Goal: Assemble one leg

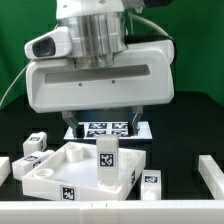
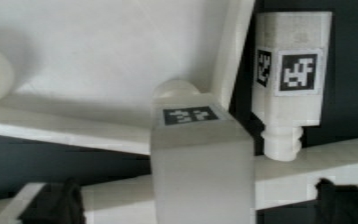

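A white leg (image 1: 107, 160) with a tag on its face stands upright on the white rimmed panel (image 1: 60, 180), near the corner on the exterior view's right. In the wrist view this leg (image 2: 202, 150) runs up between my fingers, with a tag on its top end. My gripper (image 2: 197, 205) is open and straddles the leg, with a gap on each side. The dark fingertips (image 2: 51, 200) do not touch it. A second leg (image 2: 291, 80) lies beside it, with its peg end showing.
Loose legs lie around the panel: two at the exterior view's left (image 1: 33, 145) and one at its right (image 1: 150, 182). The marker board (image 1: 105, 128) lies behind the panel. White bars sit at the table's left (image 1: 5, 165) and right (image 1: 210, 175) edges.
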`<state>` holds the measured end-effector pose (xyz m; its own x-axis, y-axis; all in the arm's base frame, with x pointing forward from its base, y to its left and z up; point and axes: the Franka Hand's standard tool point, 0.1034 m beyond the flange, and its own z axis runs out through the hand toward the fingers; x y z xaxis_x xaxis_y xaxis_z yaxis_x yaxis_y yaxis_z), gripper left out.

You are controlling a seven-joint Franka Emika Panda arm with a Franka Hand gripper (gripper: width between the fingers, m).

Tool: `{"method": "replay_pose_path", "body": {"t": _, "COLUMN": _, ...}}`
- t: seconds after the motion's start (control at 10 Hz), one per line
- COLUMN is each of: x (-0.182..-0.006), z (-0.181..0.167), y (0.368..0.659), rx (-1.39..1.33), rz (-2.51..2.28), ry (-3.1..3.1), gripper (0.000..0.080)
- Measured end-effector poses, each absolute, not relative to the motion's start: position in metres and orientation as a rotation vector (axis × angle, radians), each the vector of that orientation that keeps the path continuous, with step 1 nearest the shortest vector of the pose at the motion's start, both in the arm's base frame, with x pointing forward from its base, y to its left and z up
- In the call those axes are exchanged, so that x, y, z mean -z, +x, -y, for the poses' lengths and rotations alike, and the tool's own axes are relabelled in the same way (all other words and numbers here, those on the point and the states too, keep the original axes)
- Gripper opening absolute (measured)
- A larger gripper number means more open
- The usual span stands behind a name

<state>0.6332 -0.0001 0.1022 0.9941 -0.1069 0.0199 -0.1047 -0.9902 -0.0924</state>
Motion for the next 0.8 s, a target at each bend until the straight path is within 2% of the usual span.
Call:
{"method": "replay_pose_path", "body": {"t": 0.3, "x": -0.0959, "z": 0.0005, "y": 0.6318, "rx": 0.033, "rz": -0.139, "ry": -3.048, "gripper": 0.0649}}
{"method": "replay_pose_path", "body": {"t": 0.6, "x": -0.0942, "z": -0.0016, "y": 0.6312, "rx": 0.029, "rz": -0.112, "ry": -3.048, "gripper": 0.0281}}
{"method": "replay_pose_path", "body": {"t": 0.8, "x": -0.0942, "z": -0.0017, "y": 0.6312, "rx": 0.029, "rz": -0.124, "ry": -3.047, "gripper": 0.0281}}
